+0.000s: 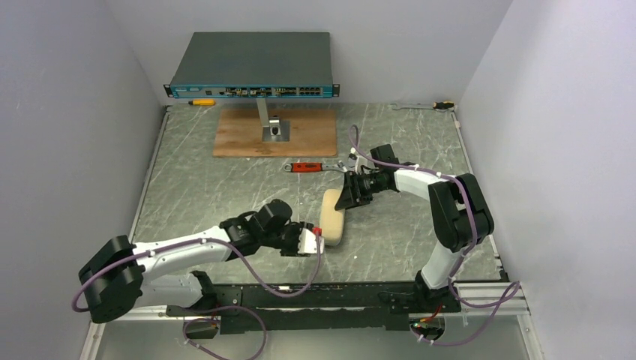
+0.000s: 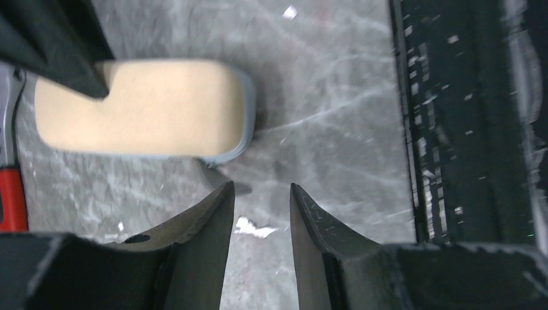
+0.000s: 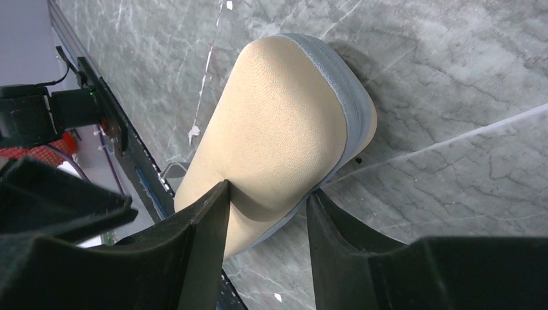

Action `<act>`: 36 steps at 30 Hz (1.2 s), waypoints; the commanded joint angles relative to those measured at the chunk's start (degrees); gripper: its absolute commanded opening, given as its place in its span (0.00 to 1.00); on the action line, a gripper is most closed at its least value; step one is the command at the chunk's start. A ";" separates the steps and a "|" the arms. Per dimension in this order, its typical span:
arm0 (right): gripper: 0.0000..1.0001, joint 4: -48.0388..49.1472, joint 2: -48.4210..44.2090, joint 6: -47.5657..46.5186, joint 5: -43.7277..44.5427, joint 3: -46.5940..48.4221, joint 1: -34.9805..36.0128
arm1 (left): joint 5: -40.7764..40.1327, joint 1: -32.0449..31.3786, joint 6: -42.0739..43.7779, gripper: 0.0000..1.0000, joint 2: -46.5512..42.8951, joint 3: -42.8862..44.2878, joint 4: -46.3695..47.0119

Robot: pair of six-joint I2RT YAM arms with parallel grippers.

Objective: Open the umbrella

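Centrally on the worktop (image 1: 225,195) lies a tan, grey-edged case (image 1: 332,217), apparently the umbrella's. Right end effector (image 3: 266,213) pinches its far end; left end effector (image 2: 262,206), spread and empty, sits just beside its near end.

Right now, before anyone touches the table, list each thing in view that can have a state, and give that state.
Tan case: closed, lying flat on the table.
Left gripper: jaws open, empty, just short of the case.
Right gripper: jaws astride one end of the case; whether they grip it is unclear.
Red-handled wrench: lying flat, not held.
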 commanded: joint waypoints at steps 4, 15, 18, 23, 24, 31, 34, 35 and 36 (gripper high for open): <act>0.41 1.27 0.95 -1.40 2.12 -0.79 0.05 | 0.26 -6.10 -5.50 0.41 1.80 -0.03 5.57; 0.31 -3.74 3.77 -6.67 2.95 2.40 -0.11 | -7.03 -0.41 -9.47 0.39 11.88 0.93 14.47; 0.29 -3.97 3.80 -7.49 2.58 2.18 -0.10 | -7.04 0.41 -10.53 0.39 13.11 0.46 17.53; 0.24 -4.45 4.20 -8.04 1.95 1.75 -0.66 | -4.92 1.29 -10.54 0.38 14.93 0.77 20.24; 0.24 -4.32 4.21 -7.94 1.81 1.61 -0.77 | -4.77 1.34 -10.31 0.38 15.43 0.97 20.67; 0.03 -1.51 3.66 -4.75 3.17 -0.22 -1.34 | -2.19 1.34 -9.63 0.33 18.62 2.19 21.12; 0.00 -0.37 3.67 -2.31 5.21 -0.98 -1.36 | -1.24 1.27 -10.22 0.28 19.22 2.20 21.57; 0.00 -0.37 3.85 -1.96 5.35 -0.99 -1.36 | -1.56 1.23 -10.59 0.25 19.25 2.08 22.08; 0.00 -0.26 3.84 -1.47 5.66 -1.12 -1.39 | -1.83 1.23 -10.98 0.22 19.30 2.13 22.20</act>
